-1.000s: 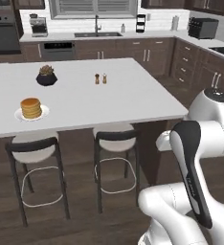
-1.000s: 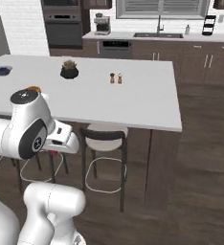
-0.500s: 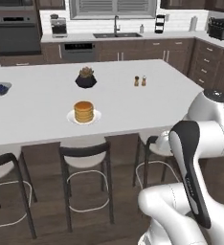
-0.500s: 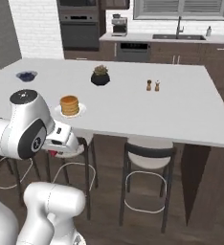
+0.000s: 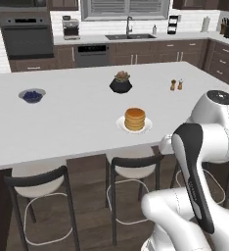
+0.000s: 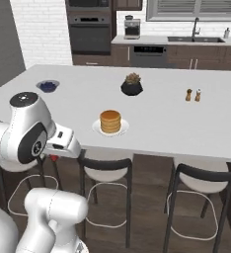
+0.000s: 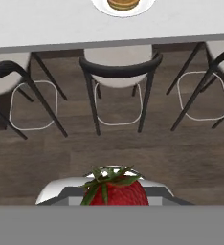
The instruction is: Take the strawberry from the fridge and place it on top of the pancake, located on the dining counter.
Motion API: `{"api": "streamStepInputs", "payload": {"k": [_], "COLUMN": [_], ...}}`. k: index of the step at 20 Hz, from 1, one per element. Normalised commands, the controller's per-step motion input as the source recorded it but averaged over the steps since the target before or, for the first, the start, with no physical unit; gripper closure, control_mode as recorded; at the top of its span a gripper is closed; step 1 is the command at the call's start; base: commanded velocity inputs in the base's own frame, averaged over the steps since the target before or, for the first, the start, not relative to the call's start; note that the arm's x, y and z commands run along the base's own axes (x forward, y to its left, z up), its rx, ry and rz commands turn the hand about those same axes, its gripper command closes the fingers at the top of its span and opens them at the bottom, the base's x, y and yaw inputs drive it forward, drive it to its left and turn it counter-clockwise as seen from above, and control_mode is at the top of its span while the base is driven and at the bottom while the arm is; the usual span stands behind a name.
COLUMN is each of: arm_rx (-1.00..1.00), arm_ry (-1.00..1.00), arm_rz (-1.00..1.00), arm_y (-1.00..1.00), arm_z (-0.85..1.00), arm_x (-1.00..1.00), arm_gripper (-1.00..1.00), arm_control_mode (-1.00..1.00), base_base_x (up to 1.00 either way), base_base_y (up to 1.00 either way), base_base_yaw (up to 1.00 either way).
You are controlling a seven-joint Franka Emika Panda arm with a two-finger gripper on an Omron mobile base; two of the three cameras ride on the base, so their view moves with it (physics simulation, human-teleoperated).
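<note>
The pancake (image 5: 135, 118) stack sits on its small white plate near the front edge of the white dining counter (image 5: 72, 122); it is also seen from the right side as the pancake (image 6: 110, 120) on the counter (image 6: 162, 123). My gripper (image 6: 55, 155) hangs above counter height, in front of the stools and left of the pancake, shut on the strawberry (image 6: 53, 158), a red speck under the hand. In the hand view the strawberry (image 7: 115, 191) with green leaves sits at the bottom; the fingers show on either side of it. The pancake (image 7: 123, 4) shows at the top edge.
On the counter stand a bowl of blueberries (image 5: 32, 95), a dark potted plant (image 5: 121, 83) and two small shakers (image 5: 176, 85). Dark stools (image 6: 105, 170) with pale seats line the counter's near side, one stool (image 7: 118, 62) right ahead of the hand. Wood floor lies below.
The whole scene has slid rightward in both base views, so the base has driven along the counter. The pancake now lies near the centre. The arm keeps its pose with the strawberry.
</note>
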Motion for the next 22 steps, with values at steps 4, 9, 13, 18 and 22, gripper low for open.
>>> {"api": "streamStepInputs", "payload": {"k": [4, 9, 13, 18, 22], "arm_rx": [0.0, 0.0, 0.0, 0.0, 0.0], "arm_ry": [0.0, 0.0, 0.0, 0.0, 0.0], "arm_rz": [0.0, 0.0, 0.0, 0.0, 0.0], "arm_y": [0.0, 0.0, 0.0, 0.0, 0.0], "arm_z": [0.0, 0.0, 0.0, 0.0, 0.0], "arm_x": [0.0, 0.0, 0.0, 0.0, 0.0], "arm_gripper": [1.0, 1.0, 1.0, 1.0, 1.0], "arm_control_mode": [1.0, 1.0, 1.0, 1.0, 1.0], "base_base_x": [0.34, 0.46, 0.58, 0.52, 0.64], "base_base_y": [0.17, 0.0, 0.0, -0.04, -0.08], "base_base_yaw": [-0.16, -0.03, 0.0, -0.02, -0.05]}}
